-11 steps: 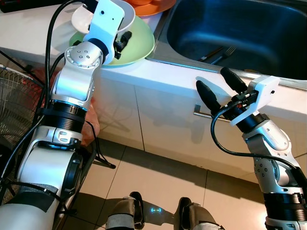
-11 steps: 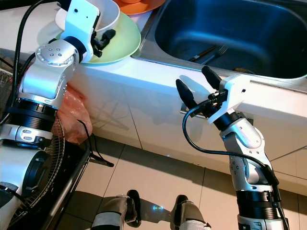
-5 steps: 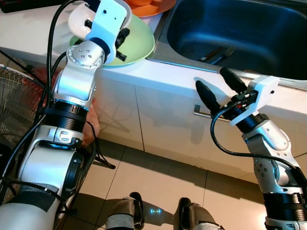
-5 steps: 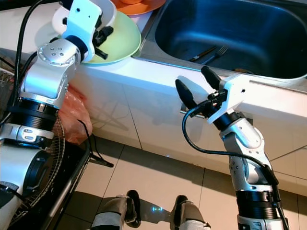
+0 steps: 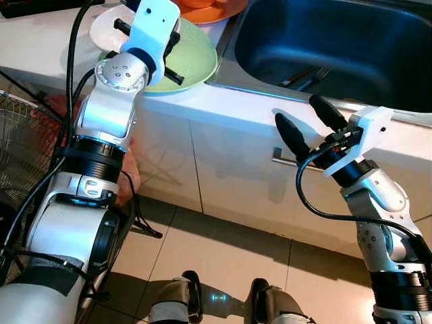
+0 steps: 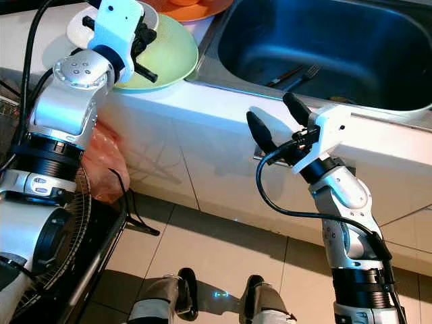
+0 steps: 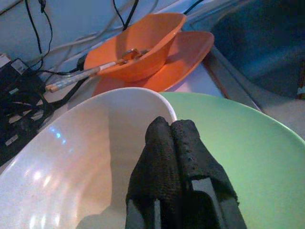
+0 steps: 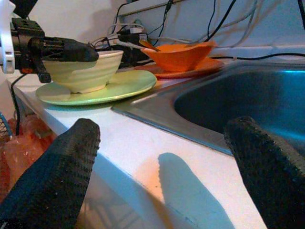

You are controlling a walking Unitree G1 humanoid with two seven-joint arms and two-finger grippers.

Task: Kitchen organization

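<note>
A white bowl [image 7: 86,157] stands on a green plate [image 5: 199,57] on the white counter, left of the sink. My left gripper [image 7: 170,125] reaches over it, its fingers pressed together across the bowl's rim, one inside and one outside. In the right wrist view the bowl [image 8: 88,71] sits upright on the plate with that gripper on its rim. My right gripper [image 5: 298,111] hangs open and holds nothing, in front of the counter edge below the sink [image 5: 337,40].
An orange bowl [image 7: 138,47] holding utensils sits on an orange plate [image 7: 190,47] behind the green one. A fork [image 5: 317,71] lies in the sink. Cables run along the back wall. A fan grille [image 5: 20,148] and a pink bag [image 6: 101,162] stand at my left; a cabinet handle [image 5: 287,160] is beside the right gripper.
My left wrist has turned and the white bowl has shifted to the left on the green plate with it. The right arm has stayed in place.
</note>
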